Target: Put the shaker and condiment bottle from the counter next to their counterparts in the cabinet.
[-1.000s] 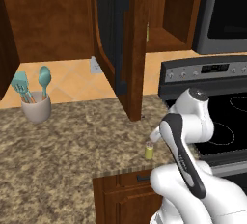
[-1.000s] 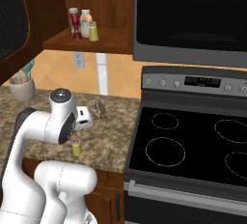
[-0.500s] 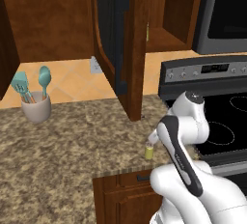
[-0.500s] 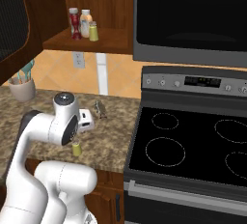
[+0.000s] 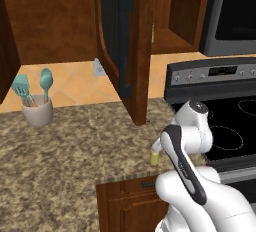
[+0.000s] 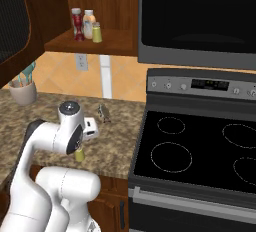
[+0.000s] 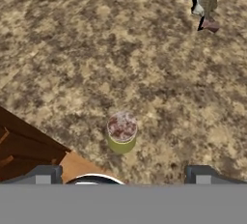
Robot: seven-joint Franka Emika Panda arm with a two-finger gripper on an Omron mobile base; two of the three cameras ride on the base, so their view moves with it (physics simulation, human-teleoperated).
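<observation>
The shaker (image 7: 122, 131), a tiny yellow-green cylinder with a grey cap, stands upright on the counter (image 7: 72, 49) near its front edge. My gripper (image 7: 123, 175) hangs above it, open, with one fingertip to each side and nothing between them. The shaker (image 5: 155, 156) is just left of my arm in the left base view. In the right base view the shaker (image 6: 79, 154) peeks out under my forearm. The cabinet (image 6: 115, 40) is open. On its shelf stand the red condiment bottle (image 6: 77, 24), a pale bottle (image 6: 89, 23) and a second yellow-green shaker (image 6: 97, 32).
The open cabinet door (image 5: 125, 51) hangs over the counter behind the shaker. A small grey striped object (image 6: 104, 112) lies further back. A cup of teal utensils (image 5: 37, 108) stands at the left. A black stove (image 6: 200, 146) lies to the right, with a microwave (image 6: 200, 16) above.
My hand has sunk slightly toward the shaker. The jaws stay open and the shaker has not moved.
</observation>
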